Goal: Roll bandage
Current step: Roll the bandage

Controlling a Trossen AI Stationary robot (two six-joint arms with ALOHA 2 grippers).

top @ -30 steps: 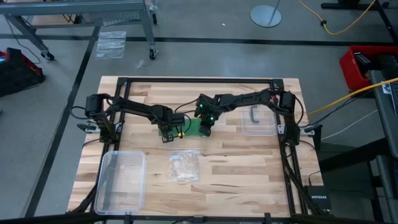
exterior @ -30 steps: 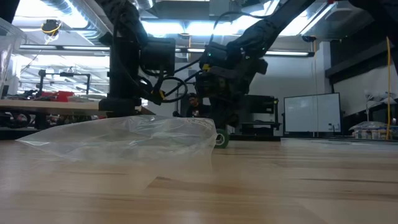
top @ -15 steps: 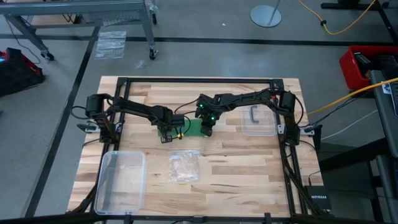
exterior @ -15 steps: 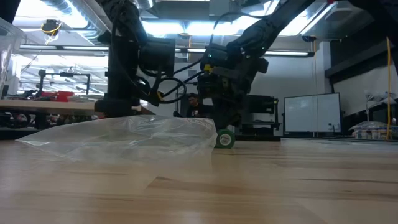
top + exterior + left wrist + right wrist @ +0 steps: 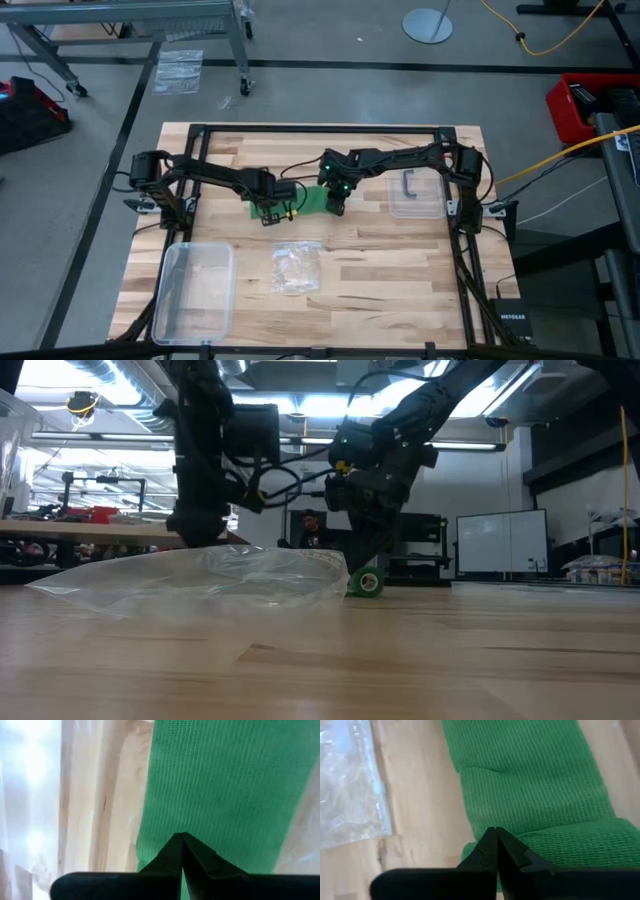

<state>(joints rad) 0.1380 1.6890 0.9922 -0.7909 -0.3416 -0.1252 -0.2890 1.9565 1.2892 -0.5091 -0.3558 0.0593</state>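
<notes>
Bright green stretchy fabric bandage (image 5: pixel 308 201) lies flat on the light wooden plank table (image 5: pixel 380 270), centre of the high view, slightly above the middle, between the two dark arms. Left gripper (image 5: pixel 268 214) hovers just above the strip's left part, fingers pressed together with tips meeting over the green weave in the left wrist view (image 5: pixel 181 851). Right gripper (image 5: pixel 337 205) is at the strip's right end, fingers likewise closed, tips over the thicker rolled part (image 5: pixel 555 845). Low view shows a small green roll (image 5: pixel 366 582) on the tabletop under the right gripper, centre frame. Crinkly clear plastic bag (image 5: pixel 296 267) lies below the bandage, lower centre. Clear plastic box (image 5: pixel 196 290) at lower left. Clear lid with a grey handle (image 5: pixel 414 191) at right of the right gripper.
</notes>
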